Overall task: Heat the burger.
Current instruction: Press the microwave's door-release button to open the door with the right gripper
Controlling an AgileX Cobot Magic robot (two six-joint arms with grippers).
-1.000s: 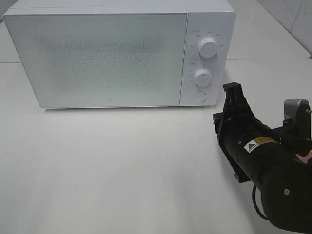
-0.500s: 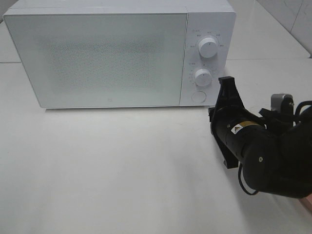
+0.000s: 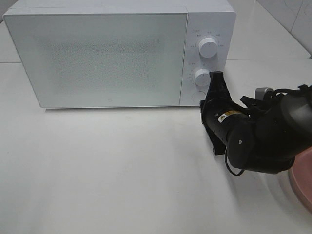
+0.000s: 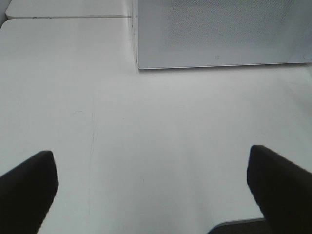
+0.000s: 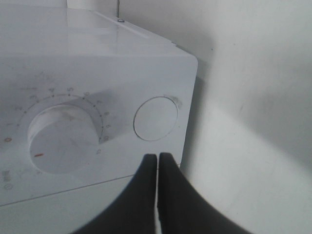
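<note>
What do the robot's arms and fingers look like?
The right arm is glossy black and rounded, with a small yellow warning label and a thin black cable looping out. Both the right fingers and left fingers are plain black.

The burger was hidden from every camera; the white microwave [image 3: 97, 53] stood on the bench [image 3: 97, 170], door shut.

Mock kitchen bench, white microwave [image 3: 117, 53] on plain white table [image 3: 97, 170], pale wall tiles [image 3: 295, 17] behind
</note>
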